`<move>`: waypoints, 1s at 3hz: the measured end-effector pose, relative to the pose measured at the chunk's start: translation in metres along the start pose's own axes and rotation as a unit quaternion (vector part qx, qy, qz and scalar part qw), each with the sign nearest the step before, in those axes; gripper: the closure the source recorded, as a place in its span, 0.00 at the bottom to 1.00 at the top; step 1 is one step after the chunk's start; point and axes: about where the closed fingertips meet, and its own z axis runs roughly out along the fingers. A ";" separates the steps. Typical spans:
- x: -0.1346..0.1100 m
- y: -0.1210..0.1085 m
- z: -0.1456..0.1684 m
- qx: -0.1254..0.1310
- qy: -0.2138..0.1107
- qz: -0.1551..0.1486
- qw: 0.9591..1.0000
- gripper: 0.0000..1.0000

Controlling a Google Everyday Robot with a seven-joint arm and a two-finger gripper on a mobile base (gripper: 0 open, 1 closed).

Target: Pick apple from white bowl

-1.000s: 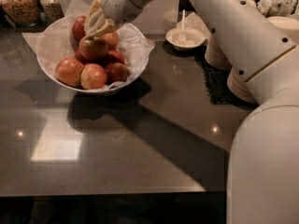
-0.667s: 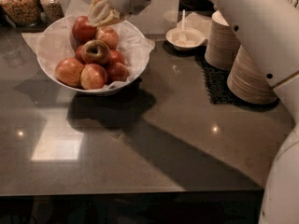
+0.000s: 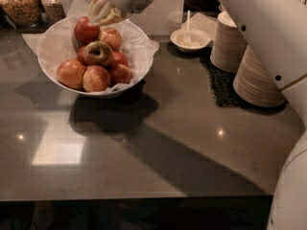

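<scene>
The gripper [image 3: 103, 11] hangs at the top of the view, over the back rim of the white bowl [image 3: 103, 94]. Its upper part is cut off by the frame edge, and it is partly open. No fruit can be seen in it. The white arm [image 3: 259, 18] runs out of the frame at the top right, and a curved piece of the robot's body [image 3: 292, 190] is cropped at the lower right corner. Two glass jars [image 3: 19, 4] at the top left lose their lids to the frame edge, and their grainy contents are hard to identify.

The white bowl stands on the left of the countertop [image 3: 168, 147] and holds a heap of apples. The apple [image 3: 98, 53], duller and more yellow-green than the others, lies on top in the middle with its stem hollow facing the camera, below the gripper and apart from it. Redder apples [image 3: 71, 73] crowd around it, some half hidden behind others. A small bowl [image 3: 196, 38] behind holds a white spoon [image 3: 188, 25]. Two stacks of beige bowls [image 3: 259, 80] stand upside down at the right, on a black mat [image 3: 223, 87].

The big bowl is wide, shallow and lined with crinkled paper [image 3: 53, 44] that spills over the rim. The countertop is dark, smooth and glossy, with light patches reflected in it, and the mat looks like woven mesh
</scene>
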 end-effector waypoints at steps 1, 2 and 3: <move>0.000 0.000 0.000 0.000 0.000 0.000 1.000 0.34; 0.000 0.000 0.000 0.000 0.000 0.000 1.000 0.11; 0.000 0.000 0.000 0.000 0.000 0.000 1.000 0.00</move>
